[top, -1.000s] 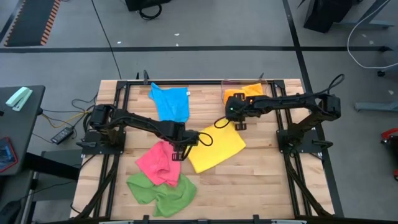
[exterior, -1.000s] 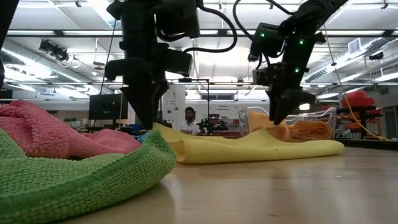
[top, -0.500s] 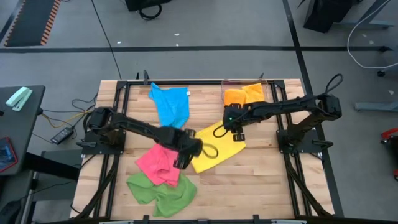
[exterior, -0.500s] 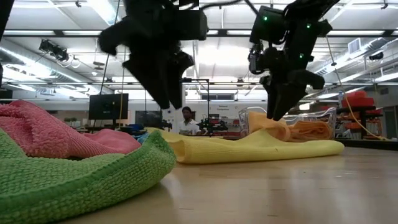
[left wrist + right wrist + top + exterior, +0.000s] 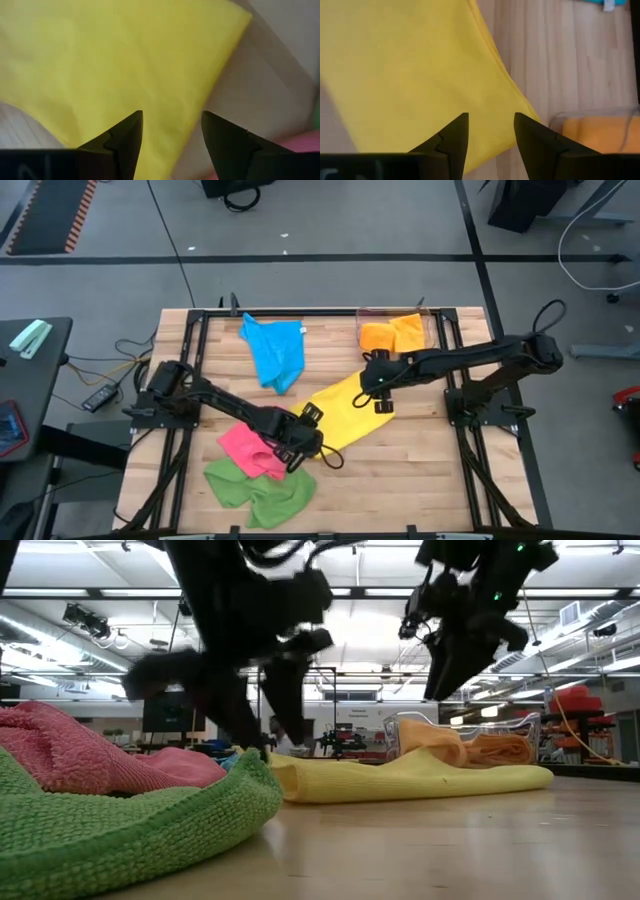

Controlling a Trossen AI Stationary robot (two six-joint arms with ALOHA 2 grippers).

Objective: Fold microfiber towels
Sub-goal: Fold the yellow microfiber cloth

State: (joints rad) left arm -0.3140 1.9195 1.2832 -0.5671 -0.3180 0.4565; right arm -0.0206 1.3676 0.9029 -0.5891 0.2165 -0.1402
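The yellow towel (image 5: 355, 405) lies flat on the wooden table, slanting from the middle toward the far right, with a folded edge (image 5: 285, 778) facing the low view. My left gripper (image 5: 312, 442) hovers open over the towel's near left end (image 5: 100, 60). My right gripper (image 5: 382, 400) stands open above its far right part (image 5: 395, 65), well clear of it in the low view (image 5: 440, 680). A pink towel (image 5: 245, 445) and a green towel (image 5: 255, 485) lie crumpled at the near left. A blue towel (image 5: 275, 350) lies at the far middle.
A clear bin (image 5: 425, 330) at the far right holds an orange towel (image 5: 392, 332). The black frame rails (image 5: 460, 440) run along both sides of the table. Bare wood lies at the near right (image 5: 410, 480).
My left gripper has gone toward the table's near edge along the yellow towel, rolled about its own line and opened. My right gripper has moved toward the near edge and risen off the towel. The towel lies much as before.
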